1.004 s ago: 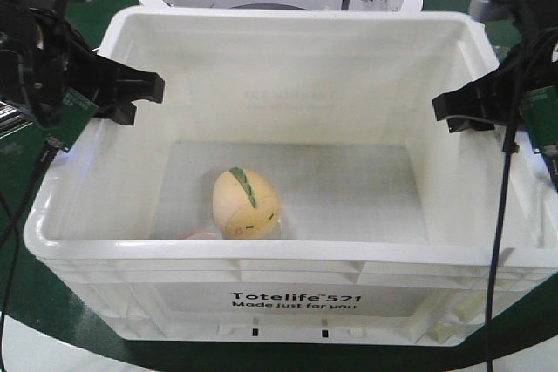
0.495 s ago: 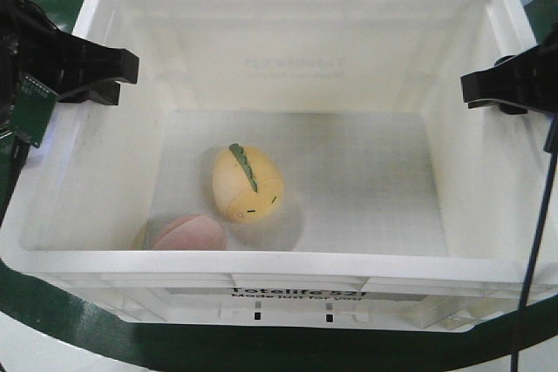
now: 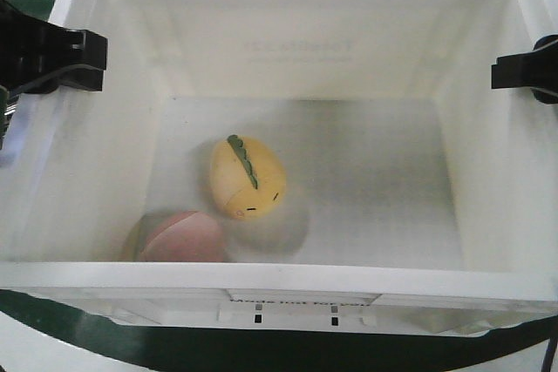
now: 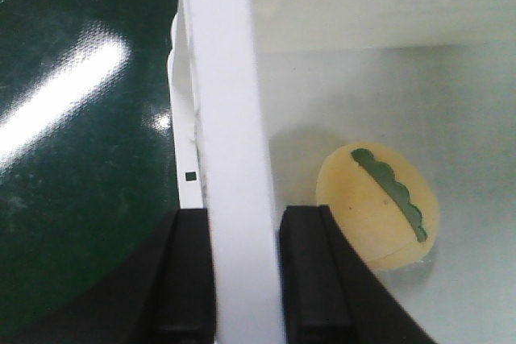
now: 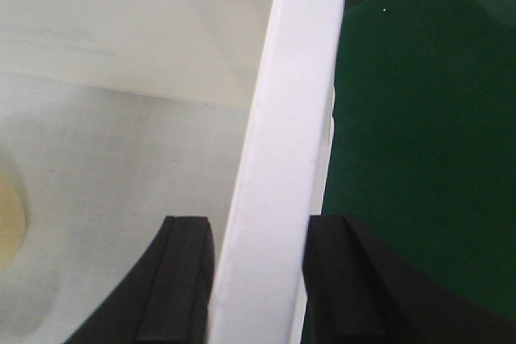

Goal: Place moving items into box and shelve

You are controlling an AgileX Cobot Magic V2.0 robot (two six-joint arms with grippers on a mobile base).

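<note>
Items: 2, both inside box.
- yellow egg point(image 3: 248, 179), 1: green scalloped stripe; on box floor, left of centre.
- pink disc point(image 3: 181, 237), 1: front-left corner of floor, just beside egg, contact unclear; lower part cut off by front rim.

Box: white box point(image 3: 288, 41), 1. Front print mostly hidden under rim, unreadable.

Grippers: 2.
- left gripper point(image 4: 246, 223): black jaws astride left wall, one inside, one outside, pinching it.
- right gripper point(image 5: 260, 231): same on right wall.

Surroundings: dark green surface point(image 4: 81, 118) outside box.
</note>
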